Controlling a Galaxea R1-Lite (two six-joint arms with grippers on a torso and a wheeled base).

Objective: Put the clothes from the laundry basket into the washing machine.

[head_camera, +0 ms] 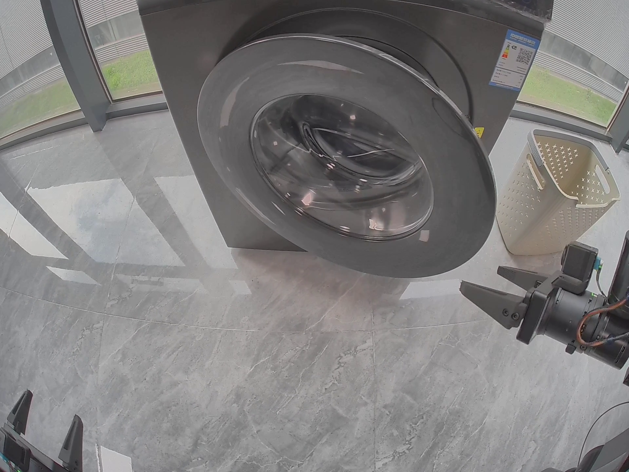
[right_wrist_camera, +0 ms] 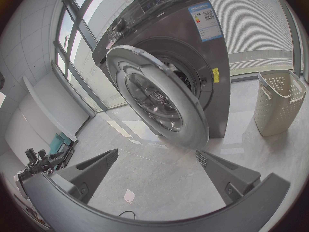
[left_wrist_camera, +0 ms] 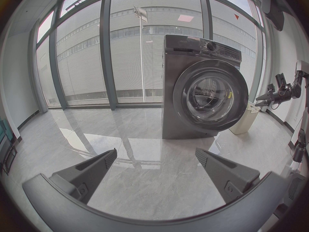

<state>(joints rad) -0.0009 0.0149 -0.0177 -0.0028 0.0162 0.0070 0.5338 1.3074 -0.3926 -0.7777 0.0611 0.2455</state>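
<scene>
washing machine (head_camera: 190,86): grey front-loader standing on the floor; top and control panel cut off by the upper edge in the head view.
door (head_camera: 347,158): round, glass-centred, swung part open from the washing machine; hides most of the opening in the head view; the gap on the laundry basket side shows from the right wrist.
drum (right_wrist_camera: 188,78): dark sliver behind the door; contents too dim to make out.
laundry basket (head_camera: 557,191): cream, perforated, upright on the floor just beside the washing machine, on the side away from the door's hinge; inner walls visible, bottom hidden by the near wall.
right end effector (head_camera: 480,278): in front of the washing machine, near the laundry basket; fingers spread wide, holding nothing; tips toward the door's lower rim, apart from it.
left end effector (head_camera: 52,406): well in front of the washing machine, on the hinge side; fingers wide apart, holding nothing; body cut off by the lower edge in the head view.
floor (head_camera: 262,362): glossy grey marbled tile, bright reflections in front of the washing machine.
</scene>
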